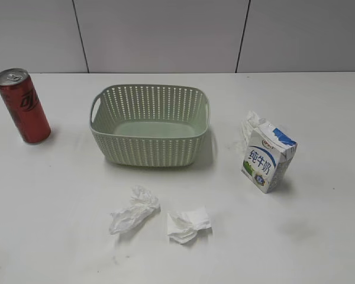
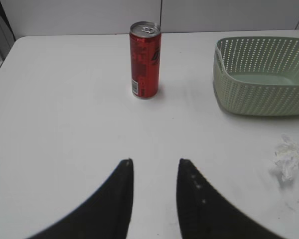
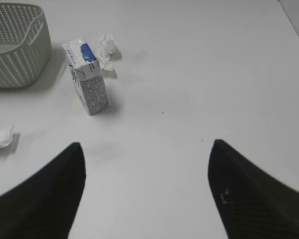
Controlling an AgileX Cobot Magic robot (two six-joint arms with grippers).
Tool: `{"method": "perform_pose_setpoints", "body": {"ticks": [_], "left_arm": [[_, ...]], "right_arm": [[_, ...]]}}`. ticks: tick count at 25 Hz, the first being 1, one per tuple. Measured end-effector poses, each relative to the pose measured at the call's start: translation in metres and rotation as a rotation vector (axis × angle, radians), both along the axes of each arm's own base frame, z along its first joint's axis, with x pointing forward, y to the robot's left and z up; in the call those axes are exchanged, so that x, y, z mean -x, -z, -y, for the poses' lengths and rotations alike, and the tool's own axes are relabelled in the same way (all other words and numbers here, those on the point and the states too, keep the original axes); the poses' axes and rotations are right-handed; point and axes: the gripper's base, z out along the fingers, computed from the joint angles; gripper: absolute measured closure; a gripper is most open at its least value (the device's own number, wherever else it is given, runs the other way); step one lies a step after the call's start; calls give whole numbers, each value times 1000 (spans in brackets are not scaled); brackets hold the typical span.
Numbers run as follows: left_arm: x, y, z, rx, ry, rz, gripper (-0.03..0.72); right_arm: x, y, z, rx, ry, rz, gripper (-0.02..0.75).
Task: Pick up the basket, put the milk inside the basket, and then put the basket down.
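Both grippers hang empty, left gripper [image 2: 154, 172] narrowly parted, right gripper [image 3: 147, 154] spread wide, since the basket [image 1: 149, 127] at twelve o'clock and milk [image 1: 268, 158] at three o'clock await pickup.

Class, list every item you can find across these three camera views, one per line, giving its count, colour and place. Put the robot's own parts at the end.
basket: one, pale sage green, centre of the table, empty, upright.
milk: one carton, white with blue top and blue characters, right of the basket, standing.
soda can: one, red with silver top, far left, upright.
crumpled tissues: three, white; two in front of the basket, one behind the milk.
table: one, white, under everything.
wall: grey panels, behind the table.
left gripper: one, black fingers, apart, narrow gap, holding nothing, facing the can.
right gripper: one, black fingers, spread wide, holding nothing, short of the milk.
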Motion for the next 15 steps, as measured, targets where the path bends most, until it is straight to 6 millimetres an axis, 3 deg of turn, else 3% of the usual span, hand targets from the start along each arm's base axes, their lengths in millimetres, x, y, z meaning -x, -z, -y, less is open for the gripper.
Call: {"method": "perform_pose_setpoints", "body": {"ticks": [15], "left_arm": [[0,0,0,0,0,0,454]], "right_arm": [[0,0,0,0,0,0,157]]}}
